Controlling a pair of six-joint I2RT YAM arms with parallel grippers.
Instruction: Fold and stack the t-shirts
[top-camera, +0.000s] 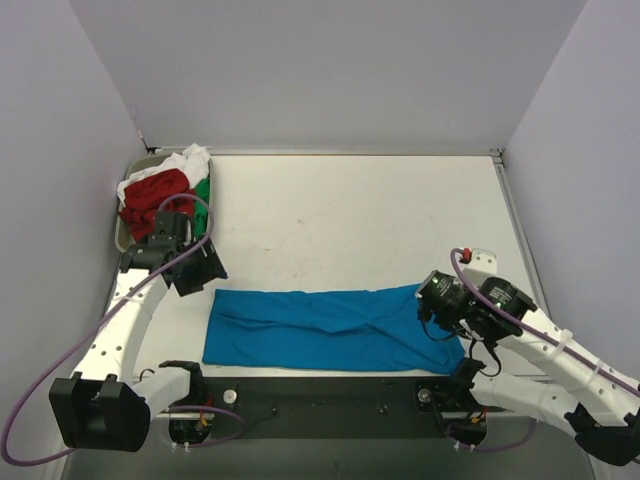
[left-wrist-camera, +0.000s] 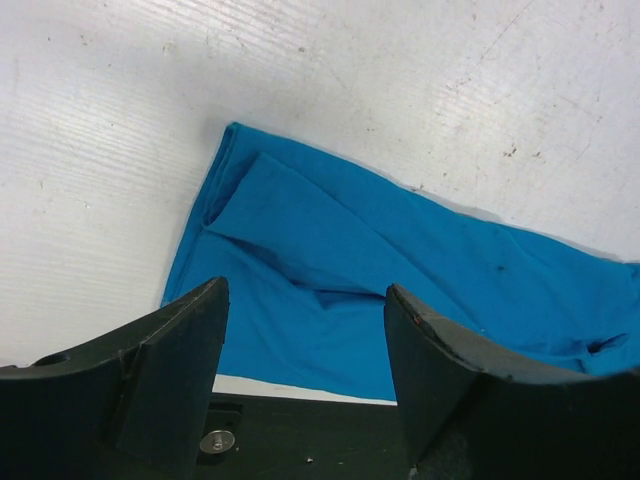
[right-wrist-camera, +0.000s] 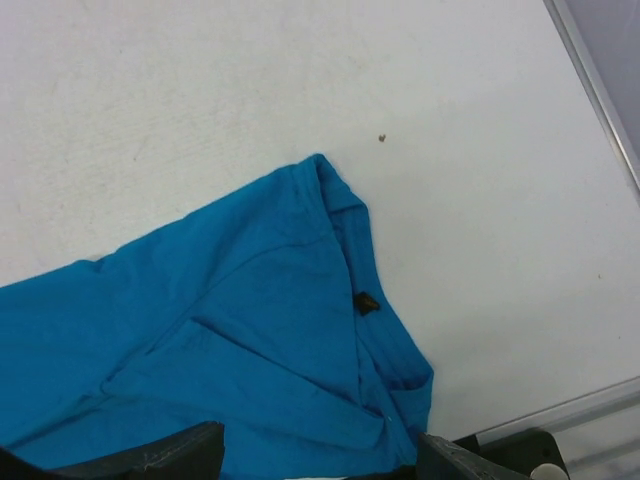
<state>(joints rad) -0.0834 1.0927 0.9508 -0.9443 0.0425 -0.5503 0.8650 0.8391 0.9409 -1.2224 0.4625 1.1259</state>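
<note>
Shirt (top-camera: 330, 328) was spread flat on the worktop (top-camera: 350, 220) between left claw (top-camera: 195, 270) and right claw (top-camera: 438, 305), both open and empty. Limp, light cloth was judged best pinched at the end corners nearest each claw.

White arm links (top-camera: 120, 315), black joints (top-camera: 95, 410), black wedge-shaped fingers (left-wrist-camera: 165, 385), purple cables (top-camera: 40, 385)

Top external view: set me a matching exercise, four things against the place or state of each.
Things:
1. blue t-shirt
2. red t-shirt
3. left claw
4. right claw

Places or states:
a. open, at the blue t-shirt's right end
b. bunched up at the far left corner
c. lying flat as a long strip along the near edge
d. open, by the blue t-shirt's left end

Pairs: 1-c, 2-b, 3-d, 4-a
</note>
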